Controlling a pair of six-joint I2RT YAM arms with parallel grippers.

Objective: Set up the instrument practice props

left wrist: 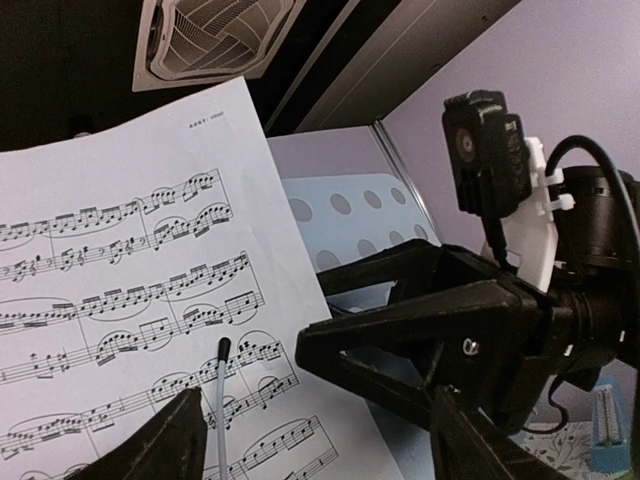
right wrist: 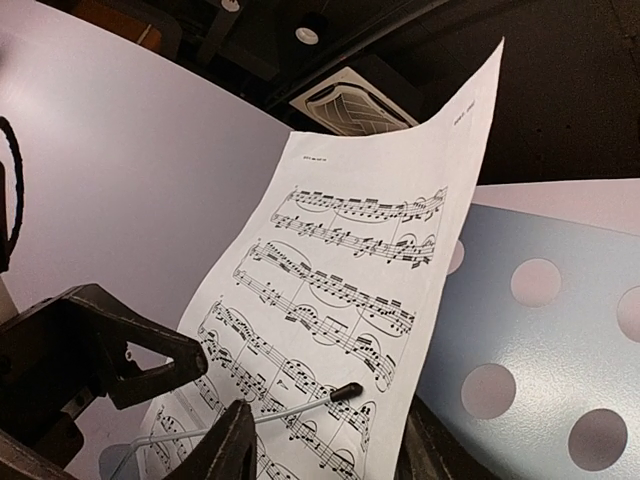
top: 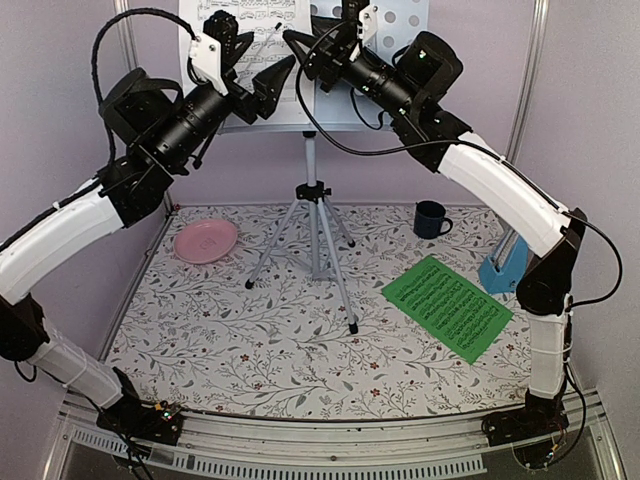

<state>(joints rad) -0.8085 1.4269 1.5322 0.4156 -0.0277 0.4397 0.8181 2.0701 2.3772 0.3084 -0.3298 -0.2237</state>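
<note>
The pale perforated music stand (top: 400,20) stands on its silver tripod (top: 313,225) at the back centre. A white sheet-music page (top: 258,25) leans on its left half, under a thin white retainer wire (left wrist: 220,390). The page's top right corner curls off the desk (right wrist: 540,300). My left gripper (top: 272,85) is open in front of the page (left wrist: 120,250). My right gripper (top: 300,55) is open, its fingers either side of the page's right edge (right wrist: 400,330). A green sheet-music page (top: 447,306) lies flat on the table at the right. The blue metronome (top: 503,265) stands behind it.
A pink plate (top: 206,241) lies at the back left and a dark blue mug (top: 431,219) stands at the back right on the floral table cover (top: 250,360). The two grippers are close together at the stand. Walls close the table in on both sides.
</note>
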